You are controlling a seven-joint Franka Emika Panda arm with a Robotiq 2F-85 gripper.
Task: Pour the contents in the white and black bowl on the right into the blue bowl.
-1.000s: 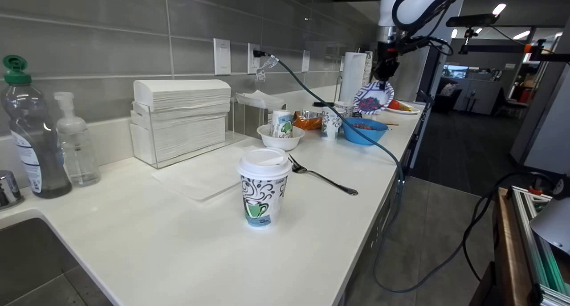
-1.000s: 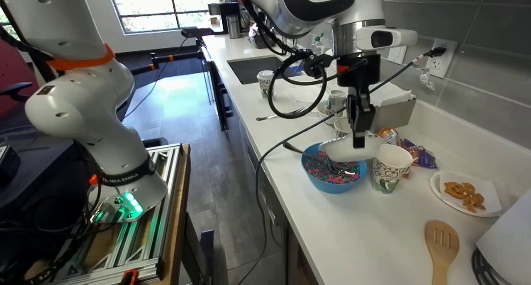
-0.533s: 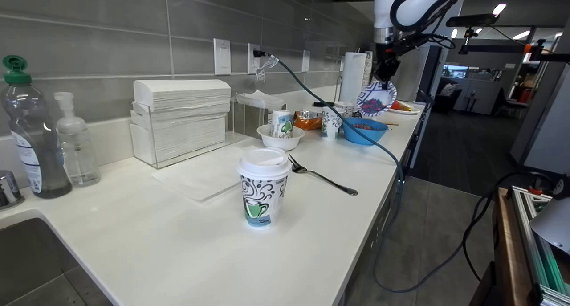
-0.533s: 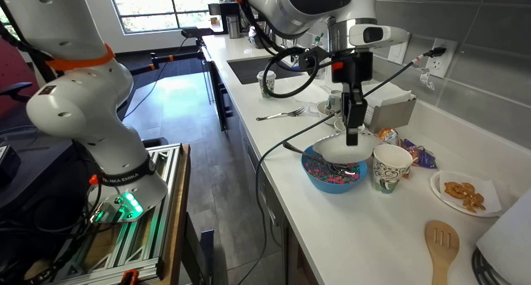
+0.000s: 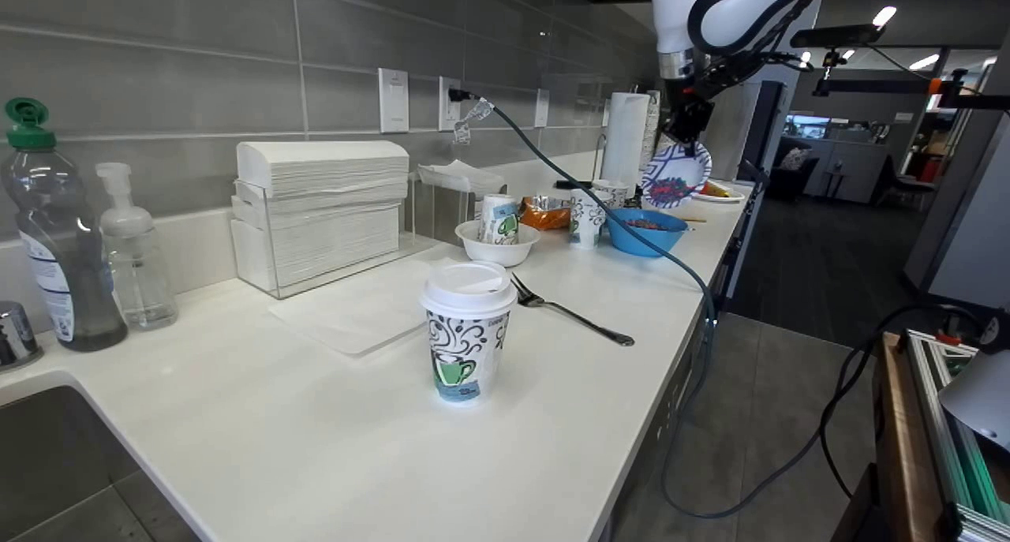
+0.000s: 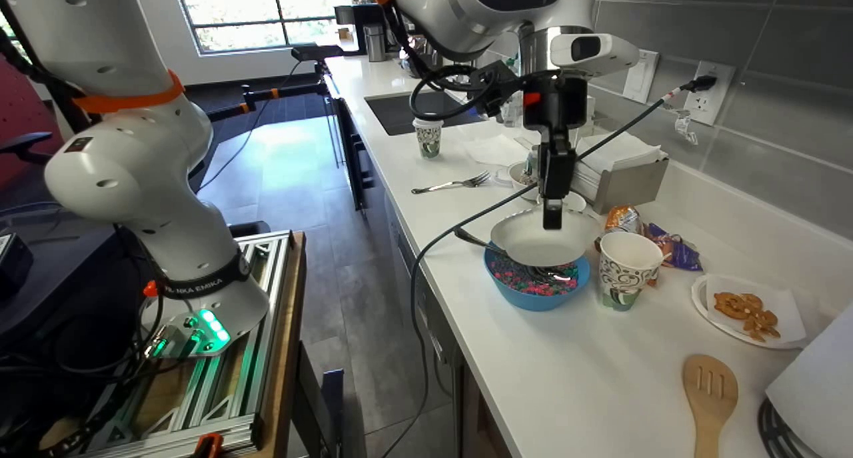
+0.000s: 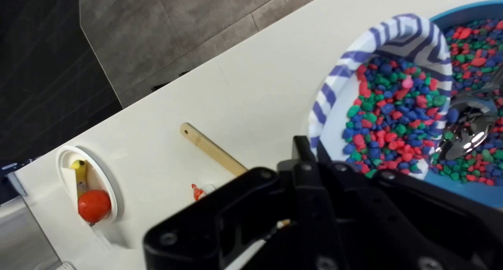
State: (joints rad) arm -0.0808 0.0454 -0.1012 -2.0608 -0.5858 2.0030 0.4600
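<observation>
My gripper (image 7: 311,145) is shut on the rim of the white and black bowl (image 7: 330,92), whose pattern looks purple. Red, blue and green pebbles (image 7: 397,116) lie inside it, gathered toward its lower side. In an exterior view the bowl (image 6: 556,245) is tilted, its pale underside showing, hanging over the back part of the blue bowl (image 6: 533,303). From another angle its patterned inside (image 5: 671,166) faces the camera. Similar pebbles fill the blue bowl (image 7: 463,188), and a metal spoon (image 7: 471,124) rests among them.
A patterned paper cup (image 6: 626,275) stands close beside the blue bowl. A dark cable (image 6: 466,219) hangs across the counter in front of it. Snack wrappers (image 6: 673,248), a snack plate (image 6: 700,305) and a wooden spatula (image 6: 710,385) lie nearby.
The held bowl has moved slightly toward the counter's front edge and tipped further, showing more of its underside. The gripper stays shut; the blue bowl has not moved.
</observation>
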